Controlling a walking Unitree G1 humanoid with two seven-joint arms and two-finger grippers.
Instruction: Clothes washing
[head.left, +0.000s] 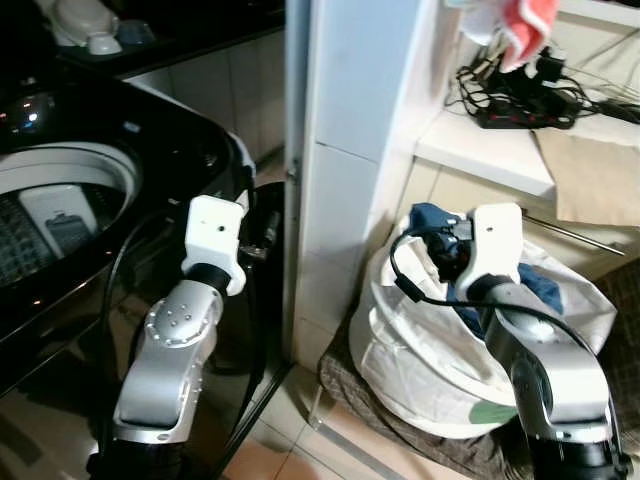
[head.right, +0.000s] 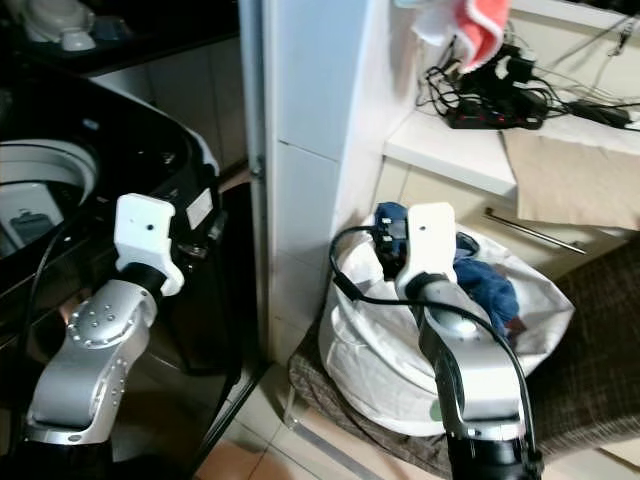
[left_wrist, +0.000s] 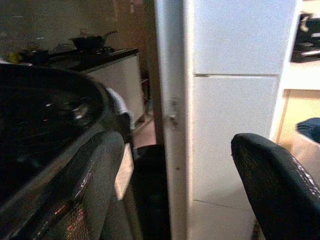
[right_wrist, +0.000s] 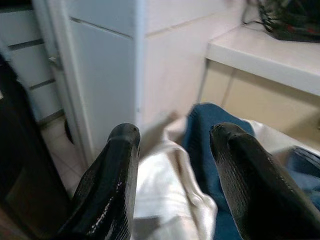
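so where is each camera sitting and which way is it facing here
Left and right eye views: on the head, looking down at both silver arms, the black top-loading washing machine and the white fabric laundry bag.
Left wrist view: along the open left pincer toward the white pillar.
Right wrist view: along the open right pincer over blue clothing in that bag.
All share the pillar.

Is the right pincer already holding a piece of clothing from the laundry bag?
No. The right pincer is open above the white laundry bag, with the blue garment lying below its empty fingers.
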